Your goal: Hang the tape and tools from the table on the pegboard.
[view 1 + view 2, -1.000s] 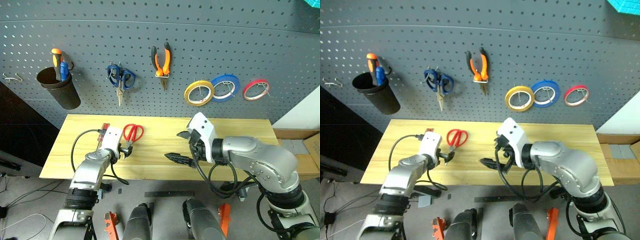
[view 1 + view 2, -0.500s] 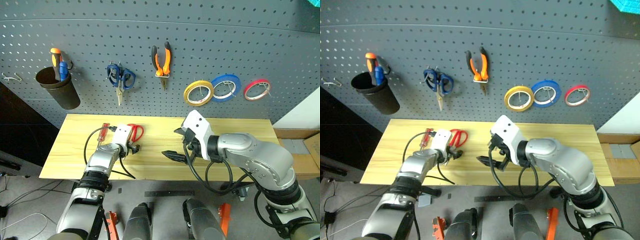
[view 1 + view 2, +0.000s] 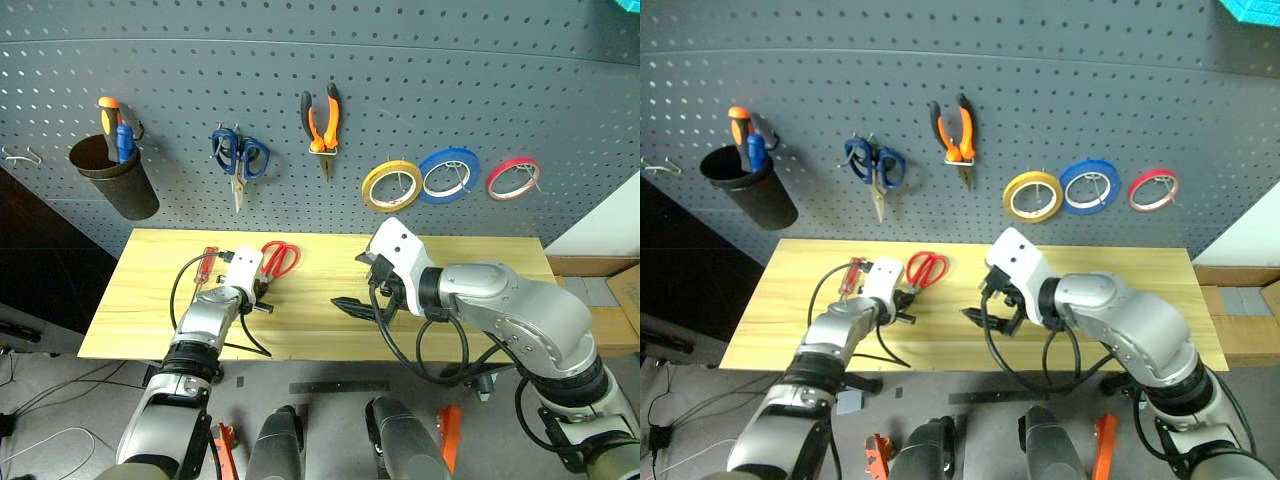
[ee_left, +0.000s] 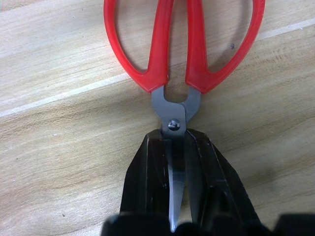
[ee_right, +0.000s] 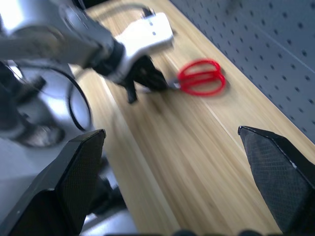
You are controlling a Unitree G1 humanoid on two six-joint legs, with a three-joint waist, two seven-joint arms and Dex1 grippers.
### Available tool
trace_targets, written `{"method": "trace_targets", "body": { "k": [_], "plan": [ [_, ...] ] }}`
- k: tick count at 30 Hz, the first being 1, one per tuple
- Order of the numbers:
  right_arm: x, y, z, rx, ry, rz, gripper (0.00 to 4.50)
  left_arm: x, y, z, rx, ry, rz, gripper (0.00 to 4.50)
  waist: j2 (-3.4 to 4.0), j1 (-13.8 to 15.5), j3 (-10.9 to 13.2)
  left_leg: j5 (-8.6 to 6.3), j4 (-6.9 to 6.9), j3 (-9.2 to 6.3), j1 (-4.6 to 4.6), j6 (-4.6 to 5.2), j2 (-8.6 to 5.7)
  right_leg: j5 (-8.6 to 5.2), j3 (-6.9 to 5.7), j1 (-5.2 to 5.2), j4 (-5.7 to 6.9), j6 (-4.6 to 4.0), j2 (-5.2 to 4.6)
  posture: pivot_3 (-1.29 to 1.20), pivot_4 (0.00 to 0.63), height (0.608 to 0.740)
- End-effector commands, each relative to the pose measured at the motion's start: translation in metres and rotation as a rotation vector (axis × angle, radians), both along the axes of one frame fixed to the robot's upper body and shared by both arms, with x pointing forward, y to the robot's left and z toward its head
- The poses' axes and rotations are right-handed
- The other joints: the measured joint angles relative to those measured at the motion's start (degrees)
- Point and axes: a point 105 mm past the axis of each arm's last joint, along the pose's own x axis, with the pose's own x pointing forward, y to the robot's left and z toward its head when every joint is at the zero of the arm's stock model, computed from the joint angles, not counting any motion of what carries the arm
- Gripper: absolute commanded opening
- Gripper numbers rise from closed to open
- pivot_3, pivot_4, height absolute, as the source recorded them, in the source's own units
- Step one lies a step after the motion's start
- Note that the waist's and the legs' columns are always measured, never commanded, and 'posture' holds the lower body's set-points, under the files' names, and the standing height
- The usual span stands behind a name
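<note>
Workshop: tool-hung pegboard [image 3: 420,90] above plank table [image 3: 150,290].

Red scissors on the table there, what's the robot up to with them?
The robot's left end effector is shut on the blades of the red scissors, which lie flat on the table. Its right end effector hangs open above the table, holding nothing. The pliers and yellow tape already hang on the pegboard; a red screwdriver lies on the table.
</note>
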Motion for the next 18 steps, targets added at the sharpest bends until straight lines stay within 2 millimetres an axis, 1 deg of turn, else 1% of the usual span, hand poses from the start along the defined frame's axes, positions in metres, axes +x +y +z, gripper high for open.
{"method": "trace_targets", "body": {
  "k": [1, 4, 7, 10, 12, 16, 18],
  "plan": [
    [-0.002, 0.002, 0.009, 0.008, -0.055, 0.023, 4.5, -0.008, 0.007, -0.005, 0.011, -0.017, 0.017, 0.18, 0.01, -0.1, 0.0, 0.0, -0.02, 0.0, 0.0, 0.0, 0.0, 0.0, 0.0, 0.0, -0.01, 0.0, 0.0, -0.18, 0.299, 0.74],
    [0.0, 0.0, 0.012, 0.007, -0.066, 0.015, 4.5, -0.015, 0.006, 0.0, -0.024, -0.081, 0.007, 0.18, 0.03, -0.4, 0.0, 0.0, -0.07, 0.02, 0.0, 0.0, 0.02, 0.0, 0.02, 0.0, -0.1, 0.0, 0.0, -0.18, 0.296, 0.74],
    [0.001, -0.005, 0.016, 0.005, -0.083, 0.012, 4.5, -0.027, 0.007, 0.004, -0.035, -0.11, 0.004, 0.18, 0.07, -0.3, 0.1, 0.0, -0.12, 0.05, -0.03, 0.0, 0.05, 0.01, 0.04, 0.0, -0.23, -0.01, -0.01, -0.17, 0.296, 0.74],
    [0.001, -0.009, 0.021, 0.006, -0.1, 0.014, 4.5, -0.037, 0.009, 0.012, -0.039, -0.172, 0.001, 0.18, 0.07, -0.3, 0.2, -0.01, -0.15, 0.05, -0.08, 0.0, 0.04, 0.01, 0.03, -0.01, -0.33, -0.01, -0.06, -0.17, 0.295, 0.74],
    [0.001, -0.012, 0.025, 0.008, -0.115, 0.018, 4.5, -0.045, 0.01, 0.02, -0.011, -0.241, -0.021, 0.18, 0.09, -0.3, 0.3, -0.02, -0.15, 0.05, -0.09, 0.0, 0.03, 0.01, 0.04, -0.01, -0.35, -0.01, -0.07, -0.17, 0.295, 0.74],
    [-0.002, -0.018, 0.033, 0.009, -0.143, 0.036, 4.5, -0.063, 0.014, 0.044, 0.041, -0.419, -0.046, 0.18, 0.13, -0.2, 0.5, -0.02, -0.18, 0.06, -0.09, 0.0, 0.04, 0.0, 0.05, -0.02, -0.36, -0.01, -0.15, -0.17, 0.295, 0.74],
    [-0.006, -0.022, 0.036, 0.005, -0.158, 0.06, 4.5, -0.076, 0.017, 0.057, 0.091, -0.516, -0.069, 0.18, 0.13, -0.2, 0.7, -0.02, -0.19, 0.07, -0.08, 0.0, 0.04, 0.0, 0.05, -0.02, -0.37, -0.02, -0.19, -0.17, 0.294, 0.74]
  ]
}}
